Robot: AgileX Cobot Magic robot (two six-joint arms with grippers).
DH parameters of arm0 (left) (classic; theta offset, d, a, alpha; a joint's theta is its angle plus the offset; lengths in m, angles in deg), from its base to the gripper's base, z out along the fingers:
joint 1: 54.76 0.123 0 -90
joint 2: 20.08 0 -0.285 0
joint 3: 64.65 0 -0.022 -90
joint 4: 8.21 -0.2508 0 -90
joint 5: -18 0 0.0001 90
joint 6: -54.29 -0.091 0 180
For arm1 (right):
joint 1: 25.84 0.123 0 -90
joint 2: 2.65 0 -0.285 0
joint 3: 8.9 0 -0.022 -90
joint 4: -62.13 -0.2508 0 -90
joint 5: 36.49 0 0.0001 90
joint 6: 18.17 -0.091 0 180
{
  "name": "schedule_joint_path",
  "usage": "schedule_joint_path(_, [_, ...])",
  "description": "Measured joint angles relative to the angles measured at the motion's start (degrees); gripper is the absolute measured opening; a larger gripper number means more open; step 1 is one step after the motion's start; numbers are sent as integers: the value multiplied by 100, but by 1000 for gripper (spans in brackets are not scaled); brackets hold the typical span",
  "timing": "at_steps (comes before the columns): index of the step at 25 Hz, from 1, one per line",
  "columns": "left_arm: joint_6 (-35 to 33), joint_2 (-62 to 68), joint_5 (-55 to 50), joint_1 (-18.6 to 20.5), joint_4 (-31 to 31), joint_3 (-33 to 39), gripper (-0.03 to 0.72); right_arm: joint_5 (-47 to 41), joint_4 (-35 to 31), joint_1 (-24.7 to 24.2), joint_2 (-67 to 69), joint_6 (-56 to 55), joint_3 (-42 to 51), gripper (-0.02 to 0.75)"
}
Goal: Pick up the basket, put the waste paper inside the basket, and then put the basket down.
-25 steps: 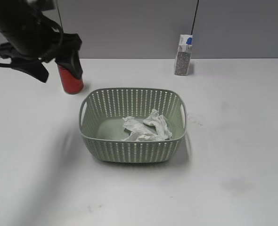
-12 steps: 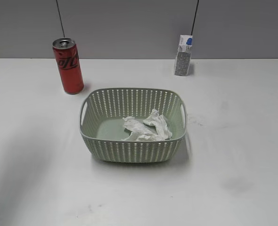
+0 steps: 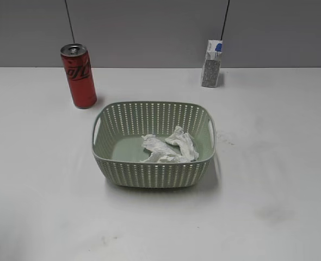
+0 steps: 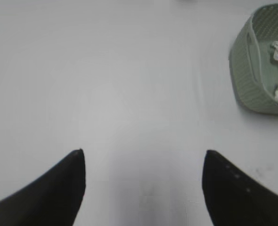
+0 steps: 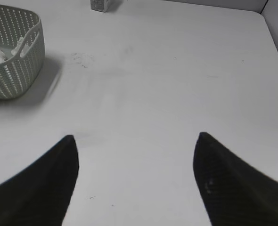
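Exterior view now showing no arm at all, where a second earlier a dark arm was hanging over the red can (image 3: 78, 76) at the back left and half a second ago still showed a dark tip at the left edge; reading that as a retreat after the last step, with the task looking finished or nearly so. Sitting flat on the white table (image 3: 280, 179) near the middle, the basket (image 3: 153, 163), upright and untouched. Lying inside it toward the front right, the waste paper (image 3: 170, 148), several crumpled white pieces bunched together on the floor of the basket; no loose paper showing on the table around it. Standing well apart at the back, the can to the left and a small carton (image 3: 211, 70) to the right. Hovering over bare table to the basket's left, the left gripper (image 4: 143, 157), jaws spread wide and holding nothing. Hovering likewise off to the right side, the right gripper (image 5: 134, 141), jaws also parted and empty.
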Motion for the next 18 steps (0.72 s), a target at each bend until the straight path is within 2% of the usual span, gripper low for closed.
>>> schedule_joint_path(5, [0, -1360, 22, 0, -103, 1066, 585, 0, 0, 0, 0, 0, 0, 573])
schedule_joint_path(10, [0, -2458, -21, 0, -147, 1764, 585, 5, 0, 0, 0, 0, 0, 573])
schedule_joint_path(18, [0, -3709, -6, 0, -147, 1896, 566, 5, 0, 0, 0, 0, 0, 573])
